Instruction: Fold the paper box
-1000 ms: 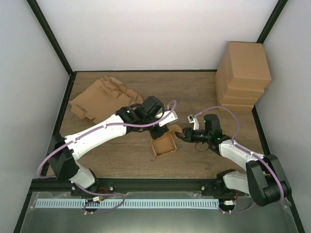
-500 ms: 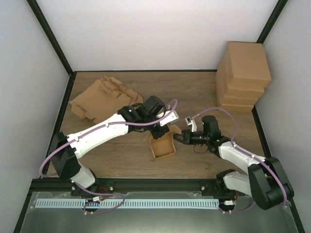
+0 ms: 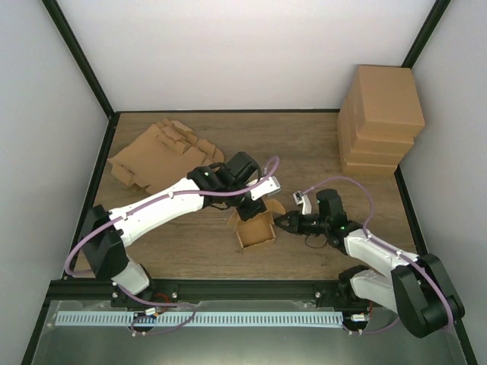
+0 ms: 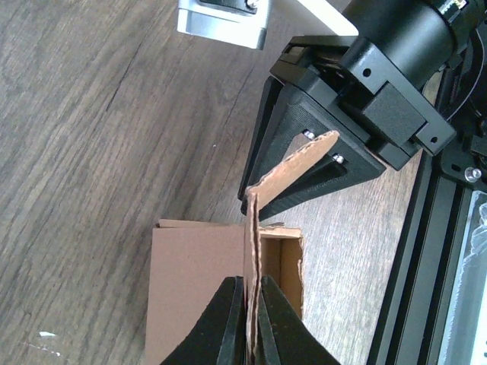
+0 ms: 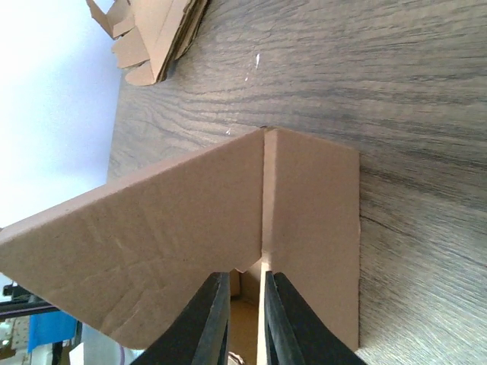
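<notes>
The paper box (image 3: 255,230) is a small brown cardboard box, open on top, in the middle of the table. My left gripper (image 3: 255,208) reaches over its far side, shut on an upright flap (image 4: 253,228) whose edge runs between the black fingers (image 4: 228,327). The box floor (image 4: 194,281) lies below that flap. My right gripper (image 3: 284,222) is at the box's right wall. In the right wrist view its gripper (image 5: 245,319) has the jaws nearly together, straddling the wall's edge (image 5: 263,228), with a slanted flap (image 5: 144,243) leaning to the left.
A loose pile of flat cardboard blanks (image 3: 156,156) lies at the back left and shows again as blanks (image 5: 152,38). A stack of finished boxes (image 3: 380,114) stands at the back right. The black frame rail (image 3: 251,287) runs along the near table edge.
My right gripper has slid toward the near edge along the box's right side, its arm lowering. The left gripper keeps its hold on the flap and has shifted slightly nearer too.
</notes>
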Controlling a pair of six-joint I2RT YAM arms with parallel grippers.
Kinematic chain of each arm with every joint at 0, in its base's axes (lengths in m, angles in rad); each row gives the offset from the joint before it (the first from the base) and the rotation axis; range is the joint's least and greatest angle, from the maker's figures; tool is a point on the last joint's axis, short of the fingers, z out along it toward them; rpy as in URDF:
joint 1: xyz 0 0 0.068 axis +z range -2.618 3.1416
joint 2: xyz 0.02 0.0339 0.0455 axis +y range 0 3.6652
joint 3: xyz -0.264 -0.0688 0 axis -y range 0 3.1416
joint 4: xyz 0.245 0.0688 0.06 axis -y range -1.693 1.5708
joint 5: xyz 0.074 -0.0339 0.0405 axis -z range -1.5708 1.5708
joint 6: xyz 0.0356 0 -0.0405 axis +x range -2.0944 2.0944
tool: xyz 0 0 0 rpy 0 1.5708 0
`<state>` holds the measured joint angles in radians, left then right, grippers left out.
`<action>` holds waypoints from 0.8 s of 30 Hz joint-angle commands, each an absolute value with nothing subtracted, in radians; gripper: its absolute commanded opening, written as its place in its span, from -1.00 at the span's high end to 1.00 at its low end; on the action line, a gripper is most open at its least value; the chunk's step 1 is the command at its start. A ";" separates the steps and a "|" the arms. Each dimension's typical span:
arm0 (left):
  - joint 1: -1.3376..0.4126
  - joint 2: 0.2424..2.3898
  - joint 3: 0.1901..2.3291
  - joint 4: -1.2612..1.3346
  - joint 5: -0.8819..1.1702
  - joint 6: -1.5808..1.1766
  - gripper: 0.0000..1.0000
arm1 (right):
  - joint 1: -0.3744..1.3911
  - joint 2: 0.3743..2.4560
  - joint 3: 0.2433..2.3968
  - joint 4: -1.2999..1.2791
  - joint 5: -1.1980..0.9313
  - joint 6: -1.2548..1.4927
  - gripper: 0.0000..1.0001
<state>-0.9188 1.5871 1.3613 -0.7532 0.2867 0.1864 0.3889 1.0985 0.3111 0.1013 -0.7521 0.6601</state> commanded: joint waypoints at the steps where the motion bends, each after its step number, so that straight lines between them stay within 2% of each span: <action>1: -0.922 1.603 1.360 -0.777 0.321 0.192 0.88 | 0.395 1.062 0.346 0.043 -0.695 0.624 0.71; 6: -0.924 1.617 1.372 -0.792 0.309 0.193 0.88 | 0.395 1.026 0.365 -0.015 -0.675 0.596 0.70; 10: -0.925 1.622 1.385 -0.795 0.305 0.187 0.88 | 0.400 0.908 0.371 -0.104 -0.640 0.525 0.78; 15: -0.924 1.639 1.407 -0.798 0.293 0.163 0.88 | 0.493 0.637 0.294 -0.098 -0.503 0.530 0.69; 19: -0.923 1.663 1.433 -0.804 0.287 0.130 0.88 | 0.612 0.453 0.175 0.037 -0.453 0.546 0.57; 24: -0.922 1.682 1.460 -0.816 0.295 0.115 0.88 | 0.792 0.462 0.106 0.200 -0.333 0.465 0.37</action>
<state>-0.9218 1.6627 1.4227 -0.7994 0.2924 0.1398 0.6823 0.4290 0.1238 0.0605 -0.4633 0.5327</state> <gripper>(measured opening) 0.062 0.284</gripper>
